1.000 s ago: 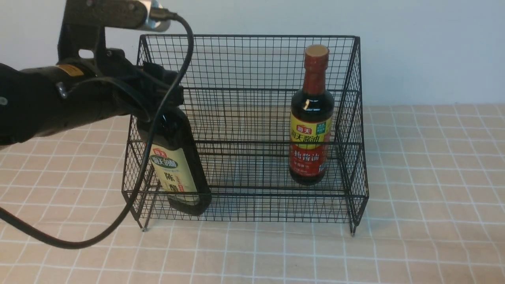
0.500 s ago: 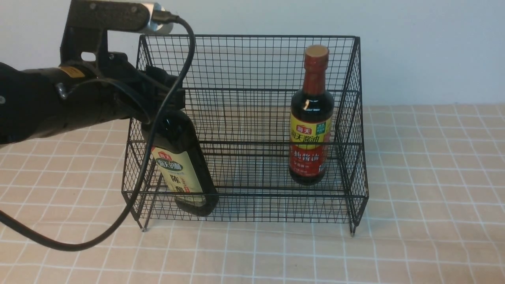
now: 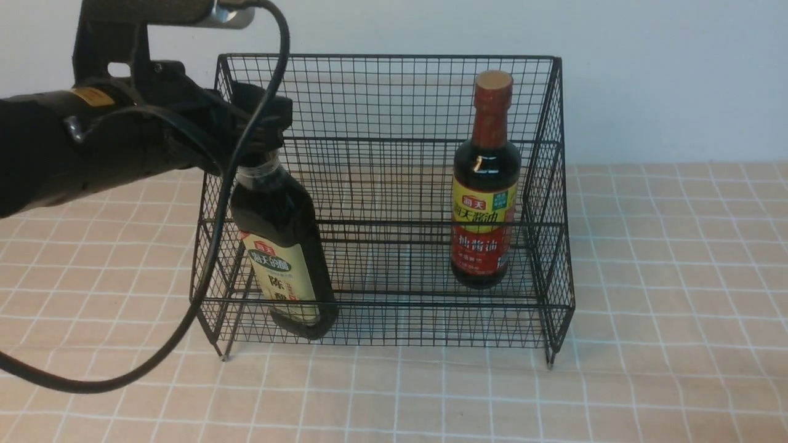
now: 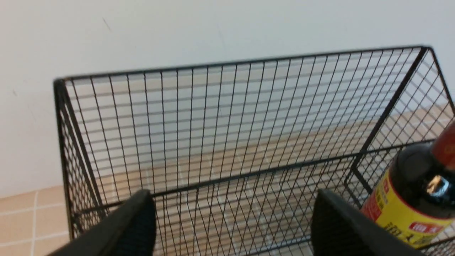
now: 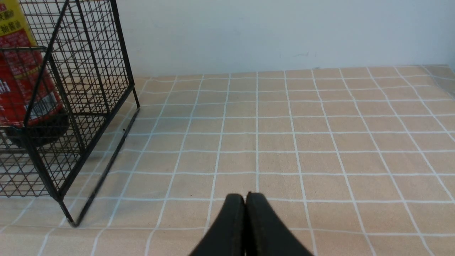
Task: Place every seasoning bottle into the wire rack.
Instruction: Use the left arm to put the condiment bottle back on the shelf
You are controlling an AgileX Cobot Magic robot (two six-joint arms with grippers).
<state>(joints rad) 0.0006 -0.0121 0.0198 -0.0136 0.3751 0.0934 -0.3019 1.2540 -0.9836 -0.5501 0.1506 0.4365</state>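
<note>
The black wire rack (image 3: 388,56) stands mid-table. The red-capped seasoning bottle (image 3: 486,203) stands upright on the right of its lower tier. The broader seasoning bottle with the beige label (image 3: 283,258) leans to the left at the left of that tier, base behind the front rail. My left gripper (image 3: 265,132) hovers at this bottle's top and hides the cap. In the left wrist view the left gripper (image 4: 233,193) is open and empty, facing the rack (image 4: 241,64) and the red-capped bottle (image 4: 408,199). My right gripper (image 5: 246,196) is shut and empty above the cloth, right of the rack (image 5: 89,71).
A beige checked tablecloth (image 3: 665,307) covers the table, with a pale wall (image 3: 677,74) behind the rack. A black cable (image 3: 203,307) hangs from the left arm in front of the rack's left corner.
My left gripper has opened and risen off the beige-label bottle, whose neck now shows. The bottle stays leaning in the rack. The red-capped bottle has not moved.
</note>
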